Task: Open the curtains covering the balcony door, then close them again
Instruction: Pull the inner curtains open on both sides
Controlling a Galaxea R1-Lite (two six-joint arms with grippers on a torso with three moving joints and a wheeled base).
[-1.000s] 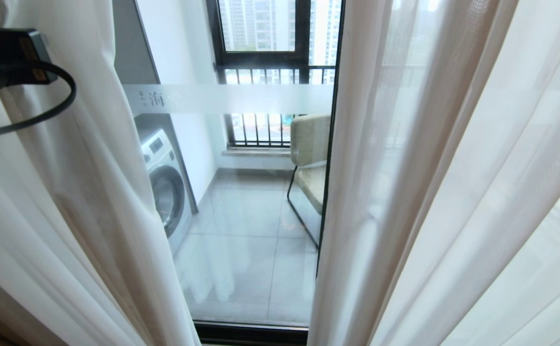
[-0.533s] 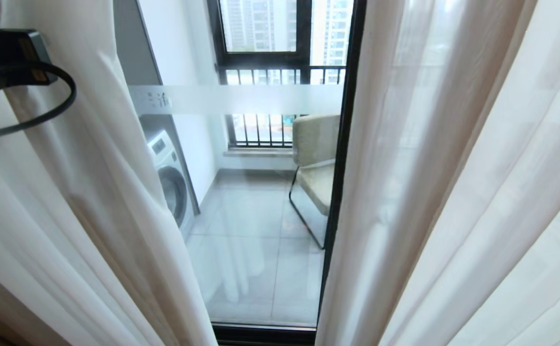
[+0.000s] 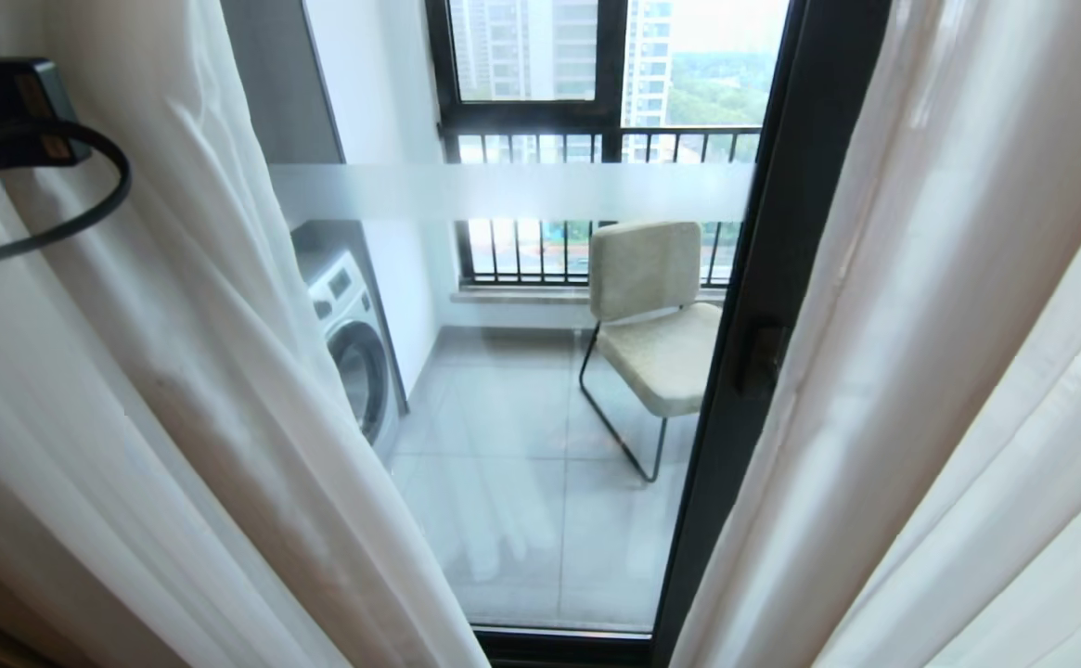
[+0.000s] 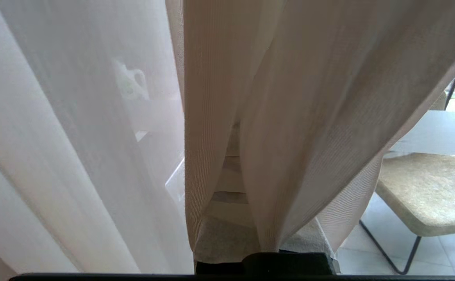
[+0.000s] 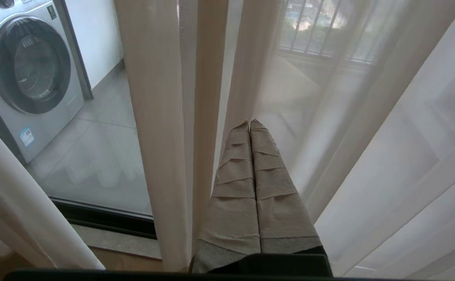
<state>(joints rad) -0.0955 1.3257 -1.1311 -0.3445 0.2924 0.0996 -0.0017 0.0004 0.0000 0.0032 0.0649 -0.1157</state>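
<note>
We are on the opening step: left fingers (image 4: 227, 230) closed on a curtain (image 4: 227, 97) fold draped over them, right fingers (image 5: 250, 128) closed on a fold of the right curtain; balcony door (image 3: 781, 241) beyond, half uncovered; next, widen the gap

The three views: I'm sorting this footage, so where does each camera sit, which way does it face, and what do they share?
Head view: on the robot's head, facing forward and down through the balcony door between the parted curtains; a black wrist unit and cable show at upper left.
Left wrist view: behind the left gripper, whose shut, cloth-wrapped fingers are buried in curtain folds.
Right wrist view: behind the shut right gripper, facing the curtains and door.
Shared: the chair in head and left wrist; the washing machine in head and right wrist.
</note>
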